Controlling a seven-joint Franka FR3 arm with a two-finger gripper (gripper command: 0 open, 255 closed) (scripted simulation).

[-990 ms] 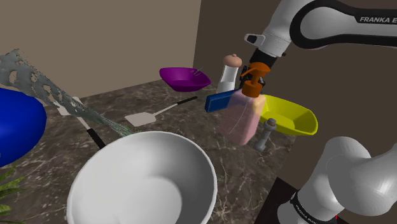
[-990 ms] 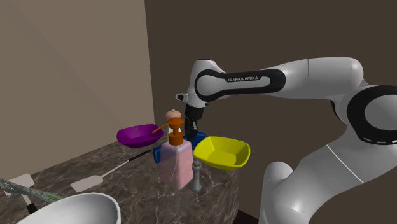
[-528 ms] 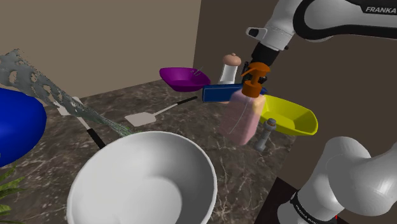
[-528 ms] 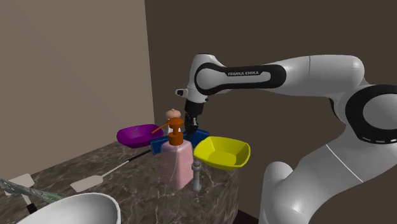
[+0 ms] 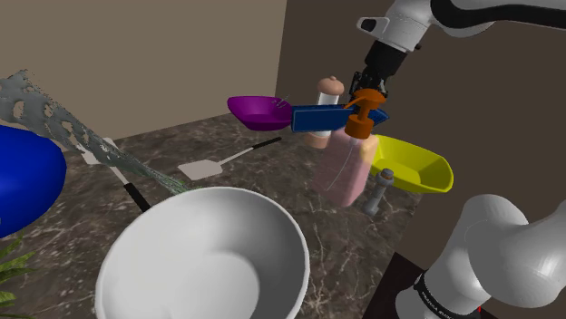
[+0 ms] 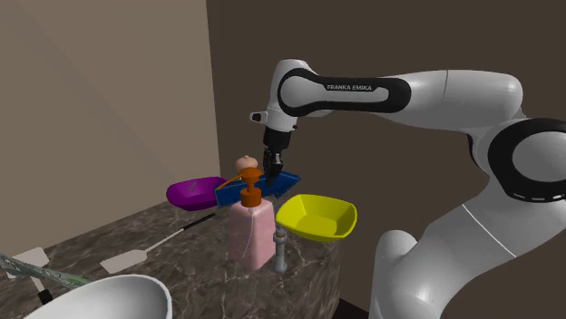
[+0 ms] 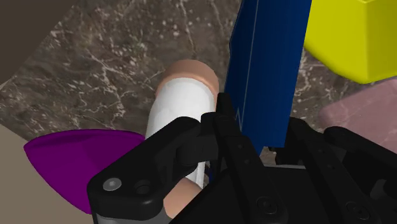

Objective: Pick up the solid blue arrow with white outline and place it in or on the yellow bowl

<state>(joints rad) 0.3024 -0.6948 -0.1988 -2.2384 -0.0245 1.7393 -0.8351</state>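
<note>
The blue arrow [image 5: 317, 118] hangs level in the air above the marble counter, behind the orange pump of a pink soap bottle [image 5: 345, 168]. My gripper [image 5: 369, 94] is shut on its end nearer the yellow bowl, coming down from above. The yellow bowl [image 5: 413, 163] rests at the counter's corner, lower than the arrow and toward the shoulder view's right. In the second exterior view the arrow [image 6: 258, 188] is level with the pump top, under the gripper [image 6: 272, 175], with the yellow bowl [image 6: 316, 216] to its right. In the wrist view the fingers clasp the arrow [image 7: 270, 63] beside the yellow bowl [image 7: 340, 38].
A white and tan shaker [image 5: 326, 101] and a purple bowl [image 5: 261, 111] stand just behind the arrow. A small grey shaker [image 5: 381, 188] is in front of the yellow bowl. A large white bowl [image 5: 204, 258], a spatula [image 5: 204, 168] and a blue object [image 5: 23, 177] lie nearer the camera.
The gripper has risen with the blue arrow in it. The arrow went from tilted low beside the soap bottle to level at the height of the pump top.
</note>
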